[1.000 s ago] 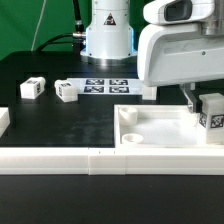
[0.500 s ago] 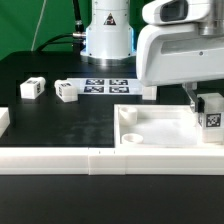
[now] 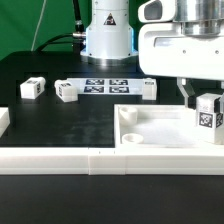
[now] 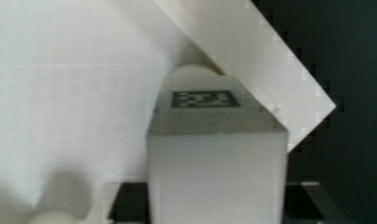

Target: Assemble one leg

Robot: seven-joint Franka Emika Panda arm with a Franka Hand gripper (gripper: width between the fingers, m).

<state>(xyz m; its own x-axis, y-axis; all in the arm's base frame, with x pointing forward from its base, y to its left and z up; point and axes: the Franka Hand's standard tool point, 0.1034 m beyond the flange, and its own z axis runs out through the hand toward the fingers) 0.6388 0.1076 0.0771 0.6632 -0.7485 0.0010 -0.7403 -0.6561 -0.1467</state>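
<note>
My gripper (image 3: 203, 98) is shut on a leg (image 3: 208, 113), a small white block with a black-and-white tag. It holds the leg upright over the front right corner of the large white square tray part (image 3: 160, 127). In the wrist view the leg (image 4: 211, 150) fills the middle between the dark fingers (image 4: 135, 196), its far end at the tray part's corner (image 4: 256, 60). I cannot tell whether the leg touches the tray part. Three more legs lie on the black table: two at the exterior view's left (image 3: 32, 88) (image 3: 66, 91) and one by the arm (image 3: 148, 88).
The marker board (image 3: 105, 86) lies in front of the robot base. Long white border rails (image 3: 60, 160) run along the front edge. Another white piece (image 3: 4, 118) shows at the exterior view's left edge. The tray part has a corner hole (image 3: 130, 138).
The arm's wrist has risen a little. The held leg has shifted slightly toward the exterior view's left and stays over the tray part's corner. The other legs have not moved.
</note>
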